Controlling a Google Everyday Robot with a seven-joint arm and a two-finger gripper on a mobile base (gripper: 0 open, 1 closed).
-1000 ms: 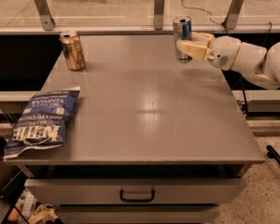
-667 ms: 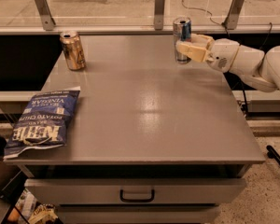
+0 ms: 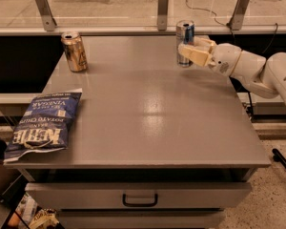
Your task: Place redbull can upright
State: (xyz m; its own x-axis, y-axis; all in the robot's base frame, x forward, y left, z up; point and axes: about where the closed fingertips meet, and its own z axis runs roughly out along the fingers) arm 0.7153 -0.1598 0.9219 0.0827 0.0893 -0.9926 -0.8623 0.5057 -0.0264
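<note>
The redbull can [image 3: 185, 32], slim, blue and silver with a silver top, is held upright at the back right of the grey table [image 3: 148, 109]. My gripper [image 3: 192, 52] reaches in from the right on a white arm. Its cream fingers [image 3: 194, 55] are closed around the can's lower half, hiding that part. The can's base looks to be just above the table surface.
A wider gold can [image 3: 74, 51] stands upright at the back left. A blue Kettle chip bag [image 3: 42, 126] lies at the front left, overhanging the edge. A glass rail with metal posts [image 3: 162, 8] runs behind the table. A drawer with a handle [image 3: 140, 200] is below the front.
The gripper and the can have stayed almost in place, shifting only very slightly downward. Nothing else moved.
</note>
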